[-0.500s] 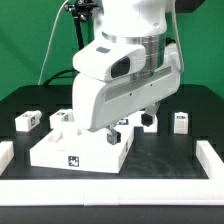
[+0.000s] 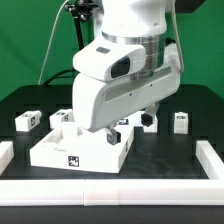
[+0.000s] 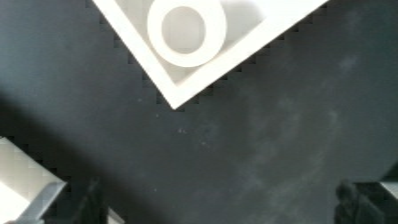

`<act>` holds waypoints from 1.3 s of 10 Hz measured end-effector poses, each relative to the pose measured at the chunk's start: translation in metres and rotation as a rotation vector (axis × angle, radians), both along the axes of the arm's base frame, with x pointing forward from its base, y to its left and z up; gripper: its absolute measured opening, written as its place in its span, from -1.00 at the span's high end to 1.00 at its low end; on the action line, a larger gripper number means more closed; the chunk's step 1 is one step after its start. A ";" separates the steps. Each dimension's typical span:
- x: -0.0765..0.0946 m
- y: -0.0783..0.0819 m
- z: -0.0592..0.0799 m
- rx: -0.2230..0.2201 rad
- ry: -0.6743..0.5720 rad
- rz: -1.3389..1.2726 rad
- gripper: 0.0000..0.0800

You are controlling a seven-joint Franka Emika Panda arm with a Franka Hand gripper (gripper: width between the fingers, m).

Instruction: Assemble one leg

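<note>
The large white square panel (image 2: 75, 150) lies on the black table, at the exterior view's left of centre. One of its corners, with a round socket (image 3: 187, 28), shows in the wrist view. One leg (image 2: 27, 121), a small white block with a tag, stands at the far left, and another leg (image 2: 181, 122) stands at the right. My gripper (image 3: 214, 205) is open and empty over bare dark table just off that panel corner. Only its dark fingertips (image 3: 50, 205) show. In the exterior view my arm's white body (image 2: 120, 70) hides most of the gripper.
A further small tagged block (image 2: 62, 118) sits behind the panel's back edge. A low white rail (image 2: 110, 190) runs along the table's front and up both sides. A green backdrop stands behind.
</note>
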State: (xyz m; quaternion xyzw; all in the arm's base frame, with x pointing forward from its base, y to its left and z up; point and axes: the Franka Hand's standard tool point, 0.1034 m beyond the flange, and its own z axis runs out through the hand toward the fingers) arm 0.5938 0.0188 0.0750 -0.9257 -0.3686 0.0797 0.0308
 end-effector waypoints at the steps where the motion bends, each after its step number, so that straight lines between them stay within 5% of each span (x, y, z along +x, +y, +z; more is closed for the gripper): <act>1: 0.000 0.000 0.000 0.000 0.000 0.000 -0.62; 5: 0.000 0.000 -0.001 0.004 -0.014 0.021 -0.62; 10: -0.068 -0.012 -0.010 0.023 -0.049 0.142 -0.62; 13: -0.075 -0.014 -0.012 0.022 -0.042 0.132 -0.62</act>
